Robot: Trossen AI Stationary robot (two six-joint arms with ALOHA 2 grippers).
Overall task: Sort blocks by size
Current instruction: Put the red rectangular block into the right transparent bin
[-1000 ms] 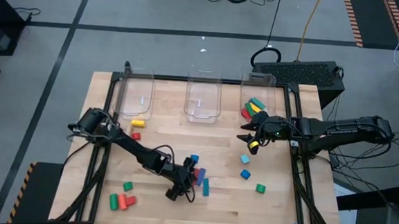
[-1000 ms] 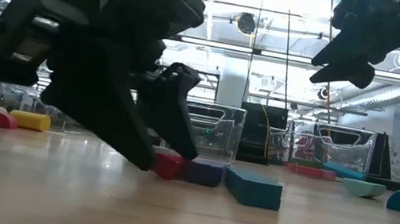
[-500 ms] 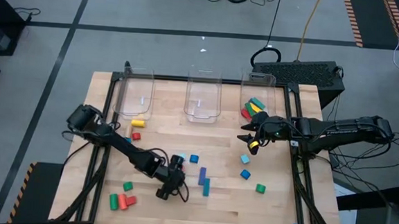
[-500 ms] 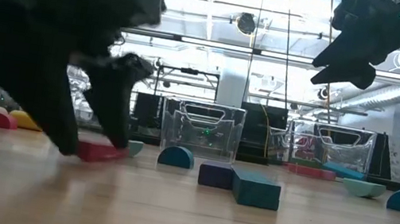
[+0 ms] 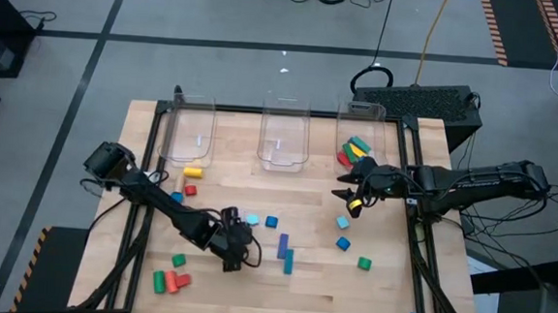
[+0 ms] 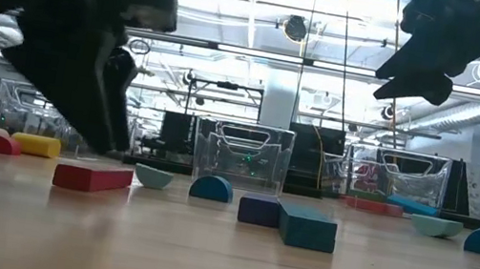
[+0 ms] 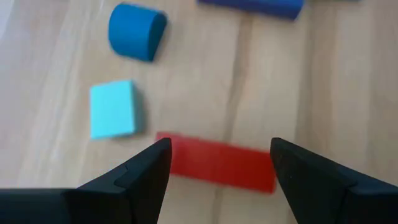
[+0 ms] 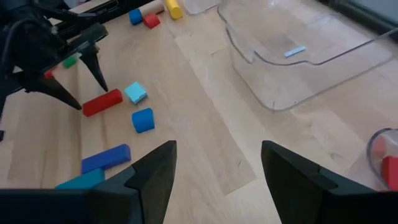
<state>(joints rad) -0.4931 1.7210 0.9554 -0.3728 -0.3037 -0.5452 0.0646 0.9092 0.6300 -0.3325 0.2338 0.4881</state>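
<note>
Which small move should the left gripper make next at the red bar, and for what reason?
Probably it should turn first, then descend straight and close. The left gripper is open, and the red bar lies flat on the table, lengthwise from finger to finger, with its ends under both fingertips. The low view shows the gripper above the bar, not touching it. The light blue cube lies close beside, so a straight descent after the turn seems safest.
</note>
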